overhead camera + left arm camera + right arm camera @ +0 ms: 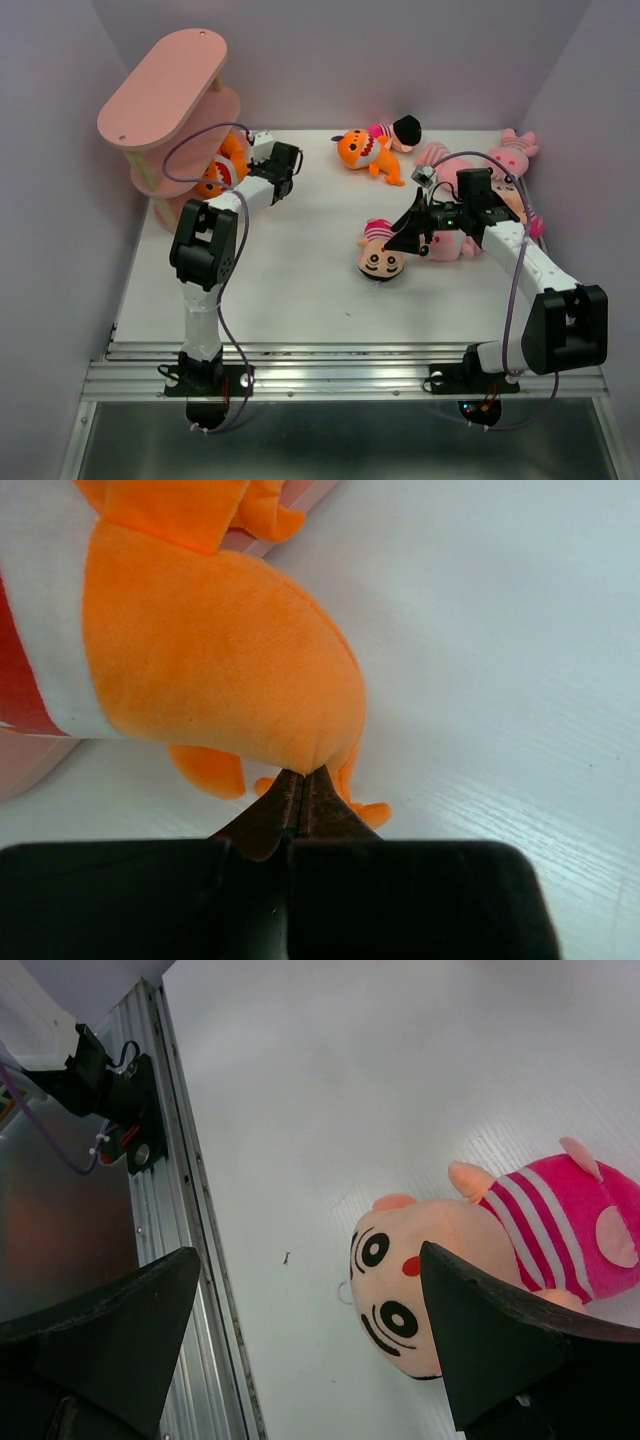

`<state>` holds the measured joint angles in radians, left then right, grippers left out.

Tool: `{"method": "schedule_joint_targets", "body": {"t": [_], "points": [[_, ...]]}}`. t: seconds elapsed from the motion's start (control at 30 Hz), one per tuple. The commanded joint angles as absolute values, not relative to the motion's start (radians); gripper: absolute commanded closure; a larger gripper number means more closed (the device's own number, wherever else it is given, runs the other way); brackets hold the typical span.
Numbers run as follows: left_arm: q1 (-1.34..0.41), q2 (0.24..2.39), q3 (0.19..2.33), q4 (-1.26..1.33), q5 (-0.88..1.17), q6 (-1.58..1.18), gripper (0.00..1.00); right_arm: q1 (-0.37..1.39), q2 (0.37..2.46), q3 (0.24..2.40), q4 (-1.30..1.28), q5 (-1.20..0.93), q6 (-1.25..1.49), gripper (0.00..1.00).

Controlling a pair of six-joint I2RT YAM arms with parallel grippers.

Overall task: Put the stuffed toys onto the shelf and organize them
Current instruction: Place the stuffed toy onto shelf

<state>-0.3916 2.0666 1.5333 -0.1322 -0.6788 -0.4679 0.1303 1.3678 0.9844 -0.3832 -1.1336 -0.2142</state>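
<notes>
The pink shelf [165,85] stands at the back left. An orange toothy toy [217,176] lies at its lower boards, partly hidden by the upper ones. My left gripper [244,162] is shut, pinching the tail end of this orange toy [220,650] at its fingertips [302,778]. My right gripper [405,237] is open and empty well above the table, near a peach-faced doll [379,262] lying on it. In the right wrist view the doll [420,1290] lies face up, close to the right finger [500,1340], with magenta striped clothes. My right gripper [310,1255] hangs over bare table beside it.
At the back of the table lie another orange toy [364,150], a black-haired doll [402,130] and pink striped animals [517,147], one [452,247] under my right arm. A pink shelf board [25,760] sits by the held toy. The metal front rail [170,1210] runs near the doll.
</notes>
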Motion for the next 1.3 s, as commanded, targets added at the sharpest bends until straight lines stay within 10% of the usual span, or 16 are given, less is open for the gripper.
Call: {"method": "schedule_joint_targets", "body": {"t": [0.0, 1.27], "points": [[-0.37, 1.99, 1.49, -0.015, -0.661, -0.33, 1.0, 0.123, 1.365, 1.0, -0.377, -1.155, -0.232, 0.04], [-0.189, 1.97, 1.483, 0.201, -0.479, -0.127, 1.0, 0.123, 1.374, 1.008, -0.391, -1.143, -0.242, 0.04]]}}
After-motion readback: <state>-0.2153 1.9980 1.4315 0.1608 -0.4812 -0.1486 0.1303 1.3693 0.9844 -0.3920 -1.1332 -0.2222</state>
